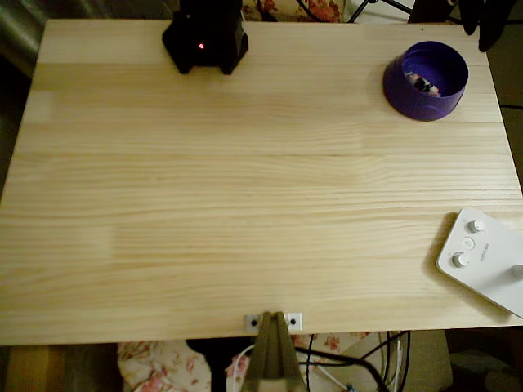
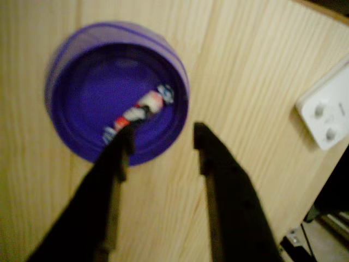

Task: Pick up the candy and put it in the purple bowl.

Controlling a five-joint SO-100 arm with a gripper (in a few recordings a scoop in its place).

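In your wrist view the black fingers (image 2: 163, 139) stand spread apart with nothing between them, above the worktop (image 2: 256, 82). Just beyond their tips the candy (image 2: 143, 109) lies inside the purple bowl (image 2: 76, 54). Farther right sits a white device with knobs (image 2: 324, 109).

home: floral fabric (image 1: 155, 363), wooden table (image 1: 245, 204)

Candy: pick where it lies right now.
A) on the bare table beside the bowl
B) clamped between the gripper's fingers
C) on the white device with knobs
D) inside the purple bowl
D: the candy lies on the floor of the purple bowl in the wrist view, while the gripper stands open with nothing between its fingers.
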